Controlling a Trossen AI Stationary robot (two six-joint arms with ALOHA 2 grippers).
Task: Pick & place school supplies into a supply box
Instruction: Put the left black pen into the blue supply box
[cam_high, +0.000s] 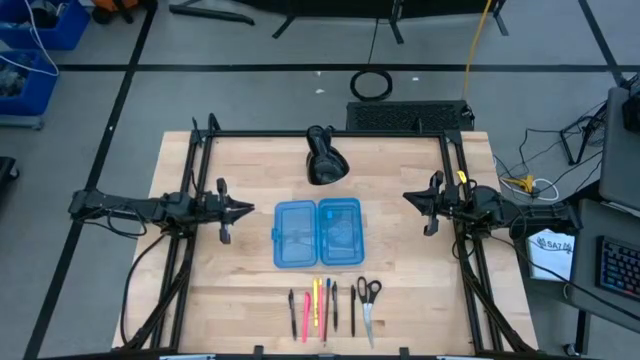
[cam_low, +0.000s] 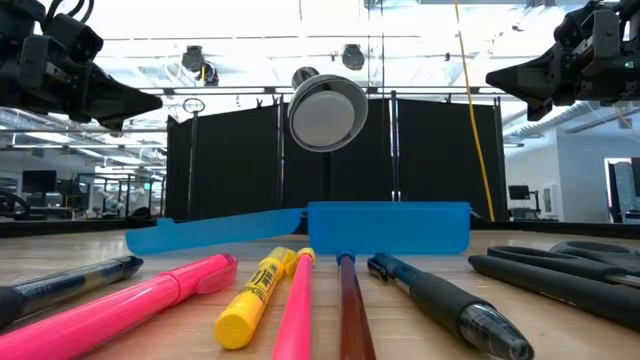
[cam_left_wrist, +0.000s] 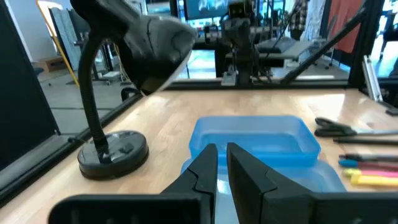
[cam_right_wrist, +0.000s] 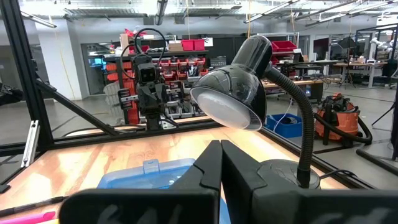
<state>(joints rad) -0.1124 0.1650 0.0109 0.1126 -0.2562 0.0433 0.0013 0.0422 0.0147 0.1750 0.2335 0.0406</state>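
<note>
Jaws: left gripper (cam_high: 246, 210) narrowly parted, right gripper (cam_high: 408, 197) closed — both empty, flanking open supply box (cam_high: 317, 233) mid-table; pens (cam_high: 320, 307), scissors (cam_high: 368, 305) along near edge.

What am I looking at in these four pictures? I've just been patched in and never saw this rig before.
It is a two-armed robot at a wooden table. One picture looks straight down, one looks level across the tabletop, and two come from cameras on the wrists. The left gripper hangs at the table's left side, its fingers slightly apart; the right gripper hangs at the right side, shut. Neither holds anything. In the middle lies an open blue supply box. Behind it stands a black desk lamp. At the near edge lie a row of pens and pencils and a pair of scissors.
</note>
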